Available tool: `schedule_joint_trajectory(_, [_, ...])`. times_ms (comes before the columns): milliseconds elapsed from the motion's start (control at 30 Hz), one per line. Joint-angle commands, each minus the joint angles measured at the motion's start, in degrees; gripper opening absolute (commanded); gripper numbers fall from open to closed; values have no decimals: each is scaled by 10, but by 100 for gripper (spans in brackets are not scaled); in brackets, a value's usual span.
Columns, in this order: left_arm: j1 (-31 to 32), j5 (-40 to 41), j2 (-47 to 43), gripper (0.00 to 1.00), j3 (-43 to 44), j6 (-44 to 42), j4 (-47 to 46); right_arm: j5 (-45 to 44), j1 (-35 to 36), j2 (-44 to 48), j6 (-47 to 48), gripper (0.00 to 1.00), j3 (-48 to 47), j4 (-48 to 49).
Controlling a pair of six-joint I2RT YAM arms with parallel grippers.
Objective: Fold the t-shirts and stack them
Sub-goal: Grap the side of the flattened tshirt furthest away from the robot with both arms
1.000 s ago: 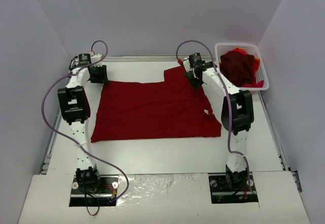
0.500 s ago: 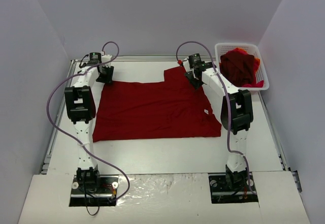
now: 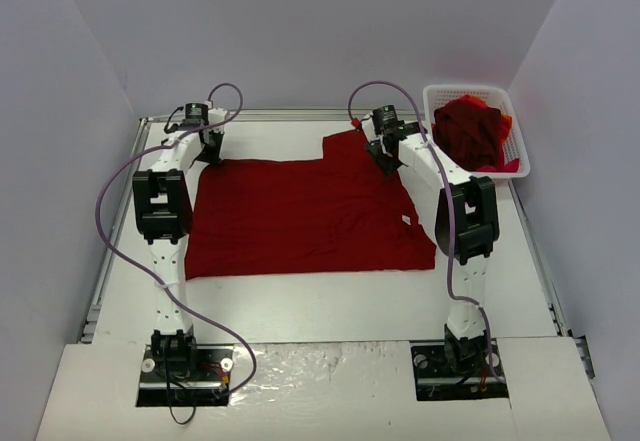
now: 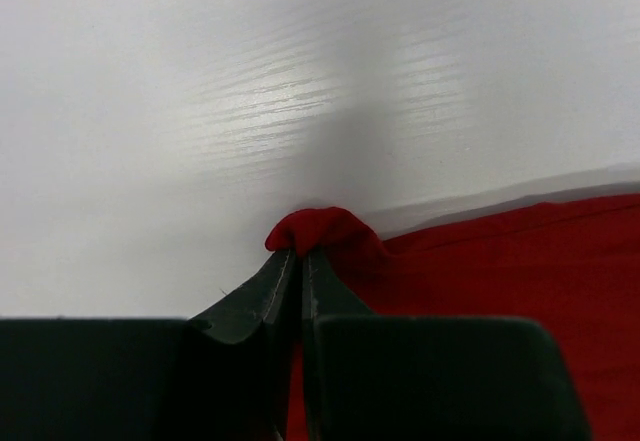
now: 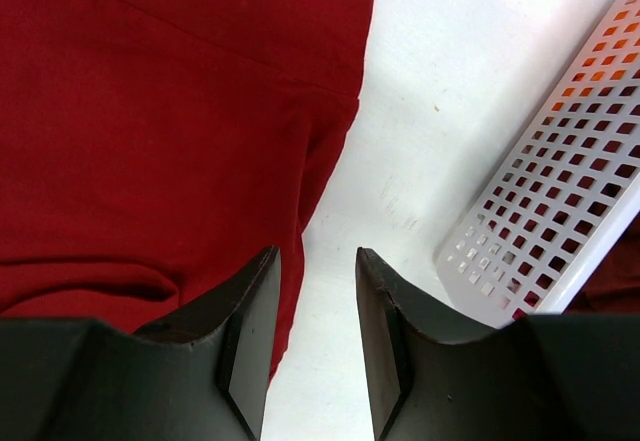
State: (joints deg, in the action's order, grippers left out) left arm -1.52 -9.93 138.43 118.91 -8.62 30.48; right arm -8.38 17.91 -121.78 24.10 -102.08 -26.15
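The left gripper [image 4: 300, 253] has swung in from beside the cloth. Its dark fingers, spread a second ago, are now pressed together on the far left corner of the dark red short-sleeved cloth t-shirt [image 3: 300, 211]. A small bunch of fabric bulges just past the fingertips, with bare white tabletop [image 4: 200, 81] beyond it. The rest of the shirt lies flat behind and to the right of that gripper. The right gripper [image 5: 318, 256] has barely shifted: its jaws stand partly apart and pinch nothing, with bare table showing between them. The shirt's far right sleeve edge lies under and beside one finger, and the white plastic mesh basket [image 5: 540, 211] sits just off the other. So one far corner looks secured and the matching one is not yet taken. The fold probably cannot start evenly until the right jaws close on their edge too. By count there is one shirt spread on the table and one basket. That basket holds one heap of shirts [image 3: 470, 131], mostly dark red with brighter red-orange showing at its rim, so at least two, though the exact number cannot be told. There are two grippers, and no folded stack is in view.
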Motion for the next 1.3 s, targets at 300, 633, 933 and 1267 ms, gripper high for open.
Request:
schedule_joint_trajectory(300, [-2, 29, -39, 2, -68, 5, 20, 63, -24, -48, -35, 39, -136, -11])
schedule_joint_trajectory(633, [2, 42, -73, 2, -105, 14, 12, 161, -46, -175, -45, 51, -297, 8])
schedule_joint_trajectory(933, [5, 48, -90, 2, -130, 14, 13, 217, -50, -243, -65, 56, -330, 117])
schedule_joint_trajectory(1267, [6, 57, -88, 2, -123, 15, 10, 196, -50, -304, -65, 70, -378, 165])
